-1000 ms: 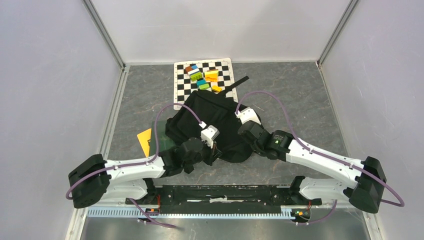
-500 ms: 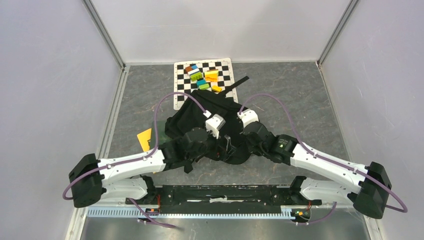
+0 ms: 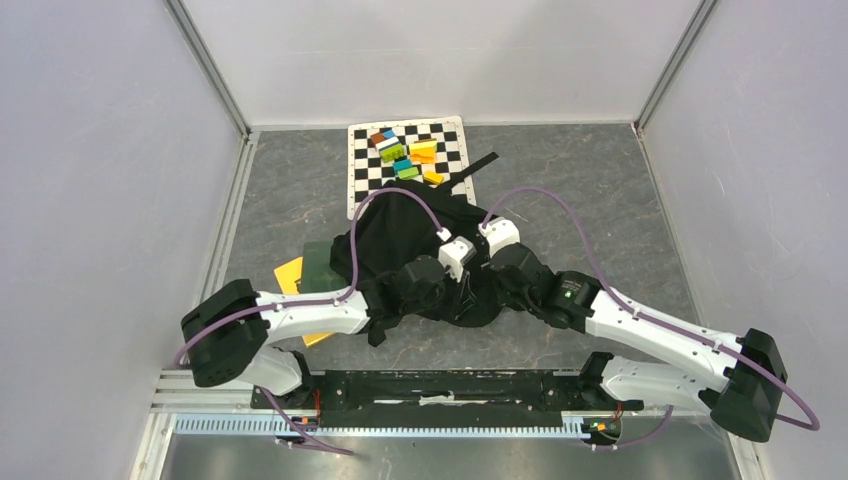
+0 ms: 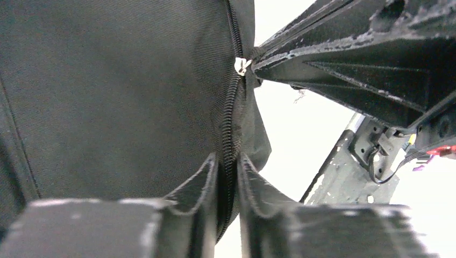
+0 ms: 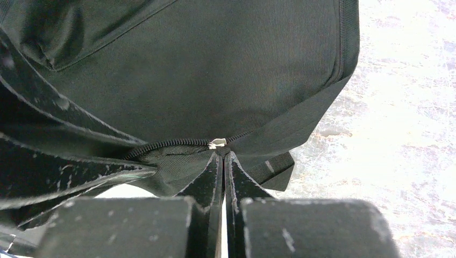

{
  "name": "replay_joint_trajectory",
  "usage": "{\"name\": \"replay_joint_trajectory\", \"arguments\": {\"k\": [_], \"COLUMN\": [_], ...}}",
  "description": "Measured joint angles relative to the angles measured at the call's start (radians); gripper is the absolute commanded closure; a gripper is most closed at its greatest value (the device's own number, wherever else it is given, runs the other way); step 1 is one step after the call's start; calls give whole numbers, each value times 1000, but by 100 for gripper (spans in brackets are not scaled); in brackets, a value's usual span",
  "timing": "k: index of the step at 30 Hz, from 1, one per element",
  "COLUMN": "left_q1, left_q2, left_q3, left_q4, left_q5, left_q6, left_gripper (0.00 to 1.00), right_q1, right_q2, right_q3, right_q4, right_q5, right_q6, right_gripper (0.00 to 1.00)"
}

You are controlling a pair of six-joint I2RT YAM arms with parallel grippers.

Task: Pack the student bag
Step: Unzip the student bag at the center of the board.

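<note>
From above, the student bag [image 3: 410,235] lies slumped in the middle of the table [image 3: 600,200], and both arms reach onto its near edge. There the black fingers blend into the black cloth, so the overhead view does not show their grip.

The wrist cameras do. The left pincer [image 4: 227,172] is closing on the bag's zip seam, with the zip teeth running up between its fingers. In the same view the right arm's fingertips meet the silver zip pull [image 4: 243,65] further along that seam. The right pincer [image 5: 223,161] has its fingers pressed nearly together on the pull. The stretch of zip beside it looks closed, and the bag's inside cannot be seen.

Only the overhead view shows the surroundings. A checkered mat [image 3: 362,175] carrying small coloured blocks [image 3: 405,155] lies just beyond the bag. A yellow notebook [image 3: 290,275] and a dark green notebook [image 3: 320,262] poke out at the bag's left side. A black strap [image 3: 478,165] trails from the bag's far right corner.
</note>
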Motion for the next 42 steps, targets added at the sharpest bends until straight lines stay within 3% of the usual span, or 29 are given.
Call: {"name": "replay_joint_trajectory", "arguments": {"k": [3,11,18,30,38,40,42], "left_q1": [0,-3,-22,-50,-129,-146,-160], "left_q2": [23,20,-30,-153,-193,-194,-195], "left_q3": [16,-21,-64,-126,-132,-130,-127], "left_q4": [2,68,60,-16,-120,-134,-150], "left_q5": [12,19,27,-53,-113,-131,-145], "left_q6": [-5,-24,-24,-24,-43,-51,-57], "left_gripper": [98,98,98,98,98,87,63], "right_q1": [0,10,3,-153,-262,-268,-274], "right_q2": [0,66,104,174,204,204,198], "right_q3": [0,40,53,78,78,78,76], "right_q4": [-1,-111,-132,-48,-6,-6,-3], "right_q5": [17,196,261,170,109,83,47], "right_q6": [0,29,22,-110,-209,-223,-235], "right_gripper": [100,100,100,100,100,100,100]}}
